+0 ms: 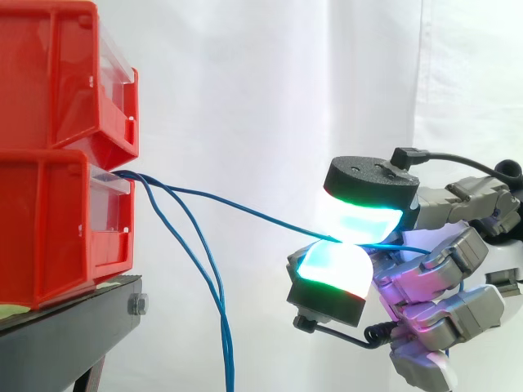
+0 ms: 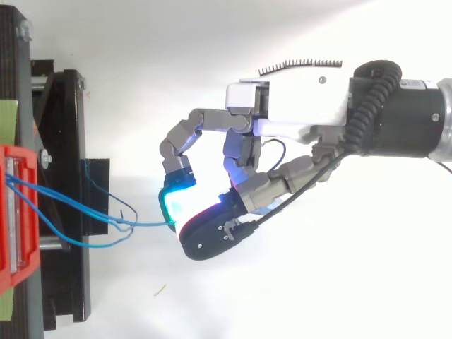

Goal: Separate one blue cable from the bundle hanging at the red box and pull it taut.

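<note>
Now the hand (image 1: 445,273) pinches one blue cable (image 1: 245,209) between two glowing pads (image 1: 333,271), well out from the red box (image 1: 57,229), so it runs nearly straight while the bundle (image 1: 216,306) hangs slack beside the box.

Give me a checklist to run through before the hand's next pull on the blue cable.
1. Grip: ok. The hand pinches the blue cable between two fingertips.
2. Single strand: ok. One strand reaches the pads; the other cables hang down apart from it.
3. Tautness: not ok. The cable curves slightly between the lower red bin and the pinch.
4. Anchoring inside the bin: cannot tell, the cable's end is hidden there.
5. Snags along the run: ok, nothing crosses it in the side view.
</note>
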`<action>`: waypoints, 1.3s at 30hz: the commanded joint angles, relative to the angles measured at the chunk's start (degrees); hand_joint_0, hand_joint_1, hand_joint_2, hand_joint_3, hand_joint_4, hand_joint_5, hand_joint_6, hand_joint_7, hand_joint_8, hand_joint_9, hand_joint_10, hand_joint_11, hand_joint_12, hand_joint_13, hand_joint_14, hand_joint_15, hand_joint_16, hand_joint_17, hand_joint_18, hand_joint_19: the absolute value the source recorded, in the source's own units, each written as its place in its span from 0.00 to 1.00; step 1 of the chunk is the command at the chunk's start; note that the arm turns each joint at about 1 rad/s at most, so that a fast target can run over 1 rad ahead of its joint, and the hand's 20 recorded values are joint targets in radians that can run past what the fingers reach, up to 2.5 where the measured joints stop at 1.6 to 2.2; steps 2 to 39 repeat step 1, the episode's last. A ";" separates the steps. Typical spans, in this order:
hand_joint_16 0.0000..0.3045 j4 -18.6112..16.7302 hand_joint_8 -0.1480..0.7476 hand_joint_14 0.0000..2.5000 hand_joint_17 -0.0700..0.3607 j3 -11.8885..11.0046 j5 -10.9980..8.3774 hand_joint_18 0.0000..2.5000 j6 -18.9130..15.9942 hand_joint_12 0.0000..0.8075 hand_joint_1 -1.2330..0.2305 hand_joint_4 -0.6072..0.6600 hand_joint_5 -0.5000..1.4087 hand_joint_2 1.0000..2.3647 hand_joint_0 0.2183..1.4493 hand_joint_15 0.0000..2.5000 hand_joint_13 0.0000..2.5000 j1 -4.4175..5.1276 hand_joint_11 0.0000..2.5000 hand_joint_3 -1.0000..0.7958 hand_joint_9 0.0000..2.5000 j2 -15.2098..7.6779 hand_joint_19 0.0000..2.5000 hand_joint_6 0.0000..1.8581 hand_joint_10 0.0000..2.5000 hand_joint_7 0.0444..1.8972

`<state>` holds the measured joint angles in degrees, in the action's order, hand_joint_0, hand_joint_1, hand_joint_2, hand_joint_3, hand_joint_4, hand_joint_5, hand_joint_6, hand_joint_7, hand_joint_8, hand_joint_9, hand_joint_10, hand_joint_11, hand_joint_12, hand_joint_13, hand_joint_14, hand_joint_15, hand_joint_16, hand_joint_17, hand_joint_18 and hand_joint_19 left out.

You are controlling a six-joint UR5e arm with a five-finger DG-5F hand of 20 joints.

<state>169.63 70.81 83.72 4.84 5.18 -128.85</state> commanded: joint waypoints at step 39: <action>0.17 0.00 0.57 0.00 0.43 0.03 0.04 0.47 0.08 0.51 0.29 0.47 0.20 0.01 0.34 0.63 0.64 0.00 0.55 0.51 0.55 0.00 0.25 0.49 0.38 0.60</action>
